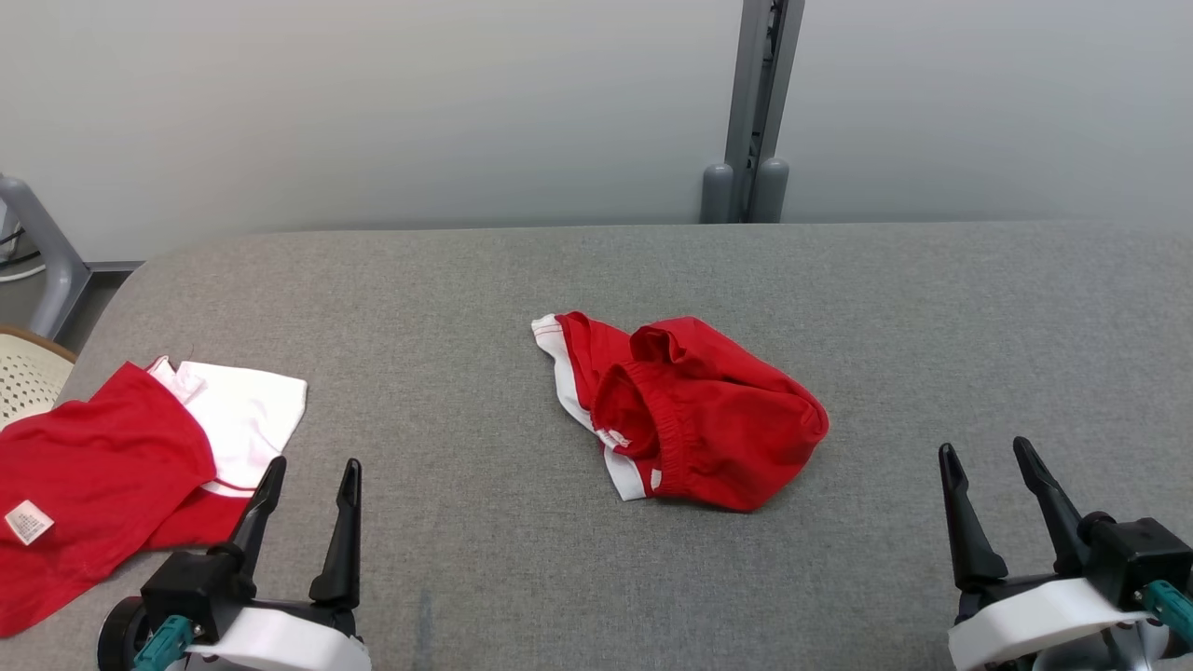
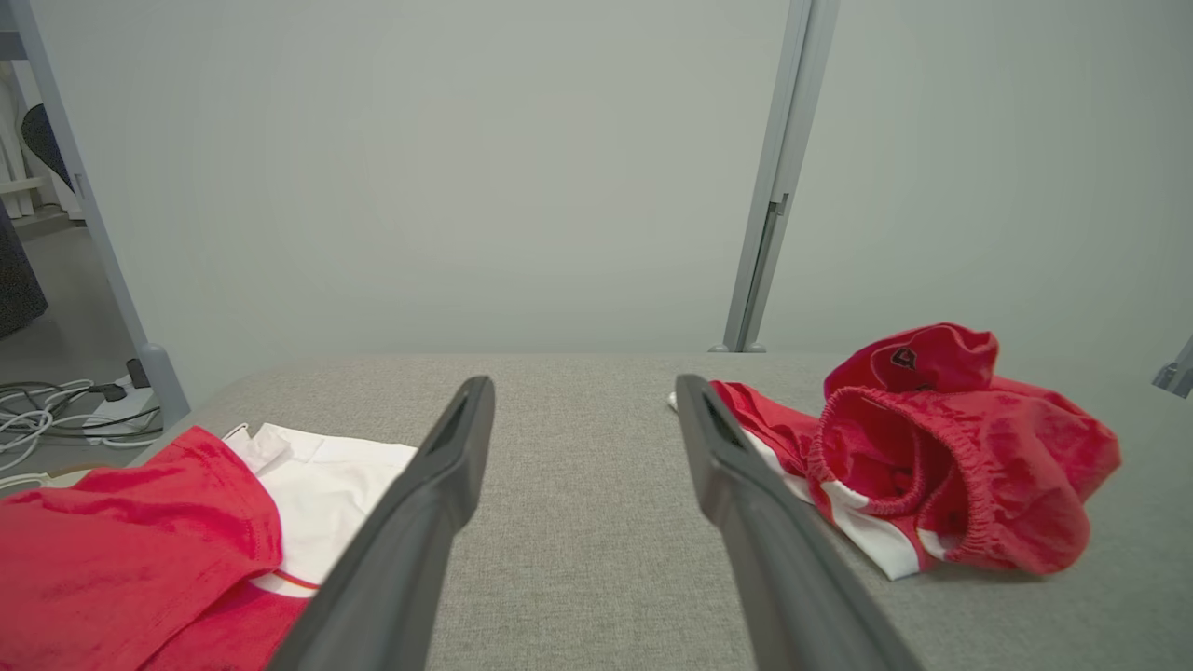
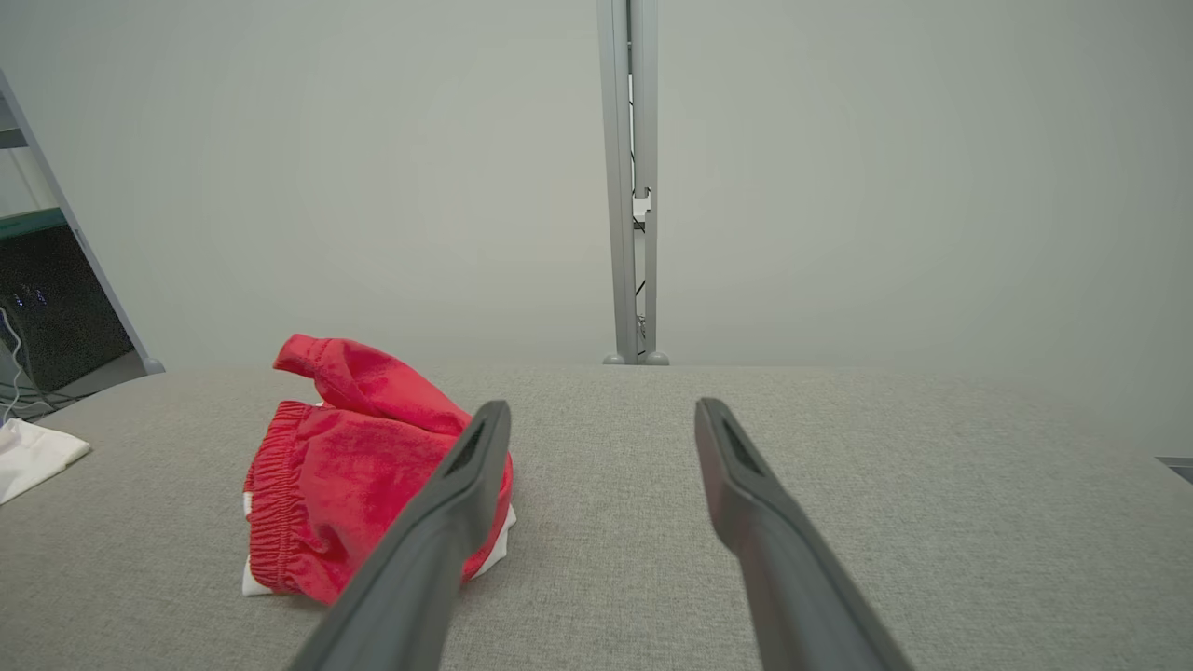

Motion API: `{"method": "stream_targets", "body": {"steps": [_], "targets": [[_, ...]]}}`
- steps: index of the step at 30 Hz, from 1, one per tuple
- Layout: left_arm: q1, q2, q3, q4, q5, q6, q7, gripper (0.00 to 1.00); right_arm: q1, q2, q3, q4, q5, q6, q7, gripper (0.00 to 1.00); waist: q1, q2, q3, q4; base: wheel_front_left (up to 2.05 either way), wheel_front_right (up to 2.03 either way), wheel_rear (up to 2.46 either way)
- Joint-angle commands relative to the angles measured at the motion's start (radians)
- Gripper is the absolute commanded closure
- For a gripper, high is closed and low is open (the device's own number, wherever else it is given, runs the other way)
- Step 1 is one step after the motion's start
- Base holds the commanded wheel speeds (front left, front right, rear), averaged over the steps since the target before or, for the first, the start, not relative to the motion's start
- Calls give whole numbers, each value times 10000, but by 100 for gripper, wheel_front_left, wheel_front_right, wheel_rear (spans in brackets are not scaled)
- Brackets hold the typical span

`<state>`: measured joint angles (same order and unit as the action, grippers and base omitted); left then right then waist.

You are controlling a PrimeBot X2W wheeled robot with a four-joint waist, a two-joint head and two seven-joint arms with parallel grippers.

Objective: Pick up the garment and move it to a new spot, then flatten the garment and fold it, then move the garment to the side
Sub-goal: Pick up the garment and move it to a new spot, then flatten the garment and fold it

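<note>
Head view looks down on a grey padded table (image 1: 466,280) with a grey metal post (image 1: 760,93) standing upright behind its far edge. Taking that post as the mark, the garment (image 1: 694,415), a pair of red shorts with white side trim and a gathered elastic waistband, lies crumpled on the table straight in front of the post, about midway across the surface. Its waistband is turned toward the robot's left. It lies free, well apart from both grippers.

The left gripper (image 1: 314,464) hovers nearer the robot than the shorts and far to the left of the post, its two dark fingers spread apart and empty. The right gripper (image 1: 985,445) is to the right of the post, likewise nearer the robot, with its fingers parted and empty.

Farther left of the post, a red and white shirt (image 1: 112,466) lies spread at the table's corner, with a small white label (image 1: 28,522) on its red part. The left gripper's outer fingertip overlaps the shirt's edge in this view; it does not touch it.

Left wrist view shows bare grey cloth between the parted fingers, with the shorts on the post's side of them and the shirt on the other. Right wrist view has the post rising between the two fingers, and the shorts lie to that view's left of it, partly behind one finger.
</note>
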<state>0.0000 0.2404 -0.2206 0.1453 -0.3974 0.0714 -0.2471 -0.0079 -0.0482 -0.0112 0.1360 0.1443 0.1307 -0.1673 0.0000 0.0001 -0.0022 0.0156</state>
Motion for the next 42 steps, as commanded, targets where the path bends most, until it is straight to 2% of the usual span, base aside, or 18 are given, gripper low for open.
{"method": "stream_targets", "body": {"steps": [1,20,25,29,36,42], "targets": [[94,64,31,-26,-13,39,-4,0,81,-47,-4,-55,40,1,3,0,0,-1,4,-3,0,0,0],[-177,145,-75,-130,-48,109,-22,0,-82,-47,60,-127,139,1,19,0,0,-1,246,-67,0,0,0],[-847,31,-519,-216,215,-244,6,0,-288,-47,115,-163,162,1,-35,0,0,-1,714,-98,0,0,0],[-1625,-283,-1197,-14,342,-706,213,0,-504,-48,225,-140,214,1,-83,0,0,-1,1165,-211,0,0,0],[-2661,-869,-2659,796,420,-1576,1263,0,-941,-47,428,45,343,1,-263,0,0,-1,1862,-686,0,0,0],[-3181,-1010,-3439,1471,298,-1847,1983,0,-1205,-47,574,311,569,1,-463,0,0,-1,2239,-1202,0,0,0]]}}
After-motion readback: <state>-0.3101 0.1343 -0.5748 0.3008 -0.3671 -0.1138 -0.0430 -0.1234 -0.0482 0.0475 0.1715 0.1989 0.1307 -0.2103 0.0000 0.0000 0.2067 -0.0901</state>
